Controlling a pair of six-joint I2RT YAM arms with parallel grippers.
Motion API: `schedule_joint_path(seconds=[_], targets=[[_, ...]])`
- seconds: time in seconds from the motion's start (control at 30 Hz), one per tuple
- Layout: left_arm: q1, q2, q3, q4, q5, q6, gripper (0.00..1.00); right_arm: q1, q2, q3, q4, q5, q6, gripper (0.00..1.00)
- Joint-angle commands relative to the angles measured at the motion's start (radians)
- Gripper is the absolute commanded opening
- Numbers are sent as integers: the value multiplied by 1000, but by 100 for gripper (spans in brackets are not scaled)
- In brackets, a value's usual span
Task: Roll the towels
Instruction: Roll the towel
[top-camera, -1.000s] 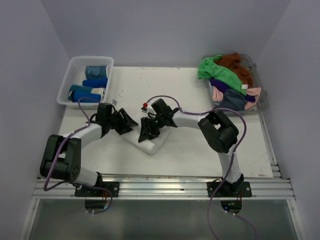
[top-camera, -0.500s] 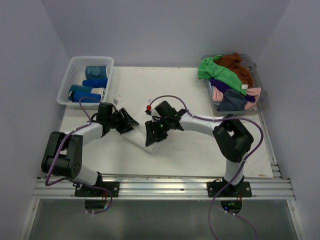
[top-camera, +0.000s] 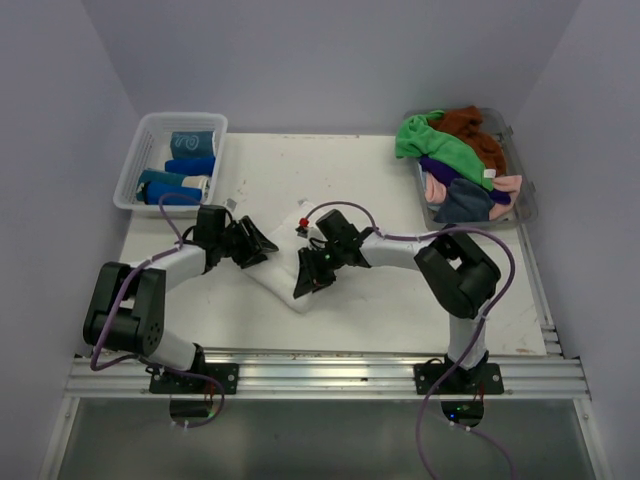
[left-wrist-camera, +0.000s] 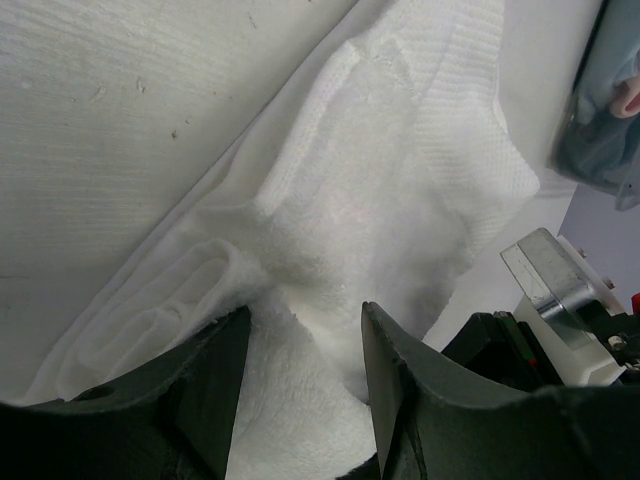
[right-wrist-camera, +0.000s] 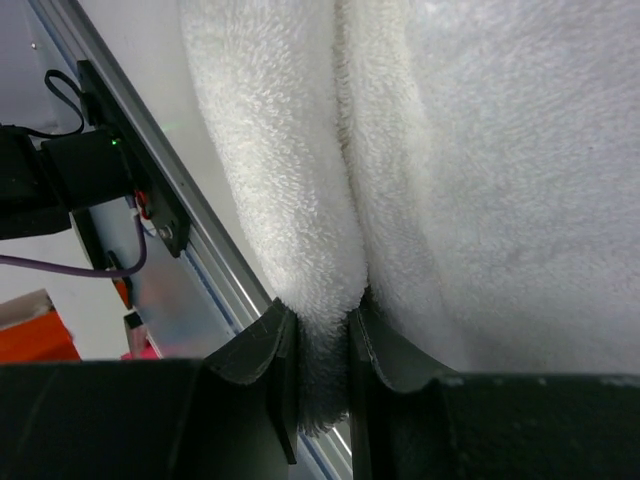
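A white towel, partly folded, lies at the middle of the table between my two grippers. My left gripper is at its left end. In the left wrist view a thick bunch of the white towel fills the gap of the left gripper and touches both fingers. My right gripper is at the towel's near corner. In the right wrist view the right gripper is pinched shut on a folded edge of the white towel. More towels of green, rust-brown, purple, pink and grey are heaped at the back right.
A white slotted basket at the back left holds several rolled blue and teal towels. The clear tub at the back right holds the coloured heap. A metal rail runs along the table's near edge.
My right gripper slid along the white towel toward its near corner, opened briefly, then closed on the folded edge. Its elbow swung right. The left arm has hardly moved.
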Motion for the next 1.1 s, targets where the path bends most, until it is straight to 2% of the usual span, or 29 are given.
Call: schedule_joint_path(seconds=[0.0,0.07,0.17,0.3,0.4,0.53,0.63,0.83,1.07], targets=[[-1,50,-2,-60,-87,59,54,10,40,-46,-35,1,20,7],[-1,57,2,-63,-84,61,53,10,38,-40,-107,115,-22,9],[-3,71,12,-75,-73,69,53,10,-6,-57,-131,188,-42,20],[-3,80,27,-109,-48,76,52,13,-126,-66,-179,321,-74,52],[-1,66,27,-123,-42,81,52,19,-237,-57,-225,439,-94,63],[-3,60,26,-134,-41,89,52,71,-368,-30,-274,595,-120,65],[-3,63,25,-137,-44,90,52,156,-385,16,-282,725,-164,63],[-3,60,22,-143,-50,87,52,335,-267,174,-340,829,-315,59],[-1,51,18,-147,-59,84,52,364,-149,240,-317,903,-381,59]])
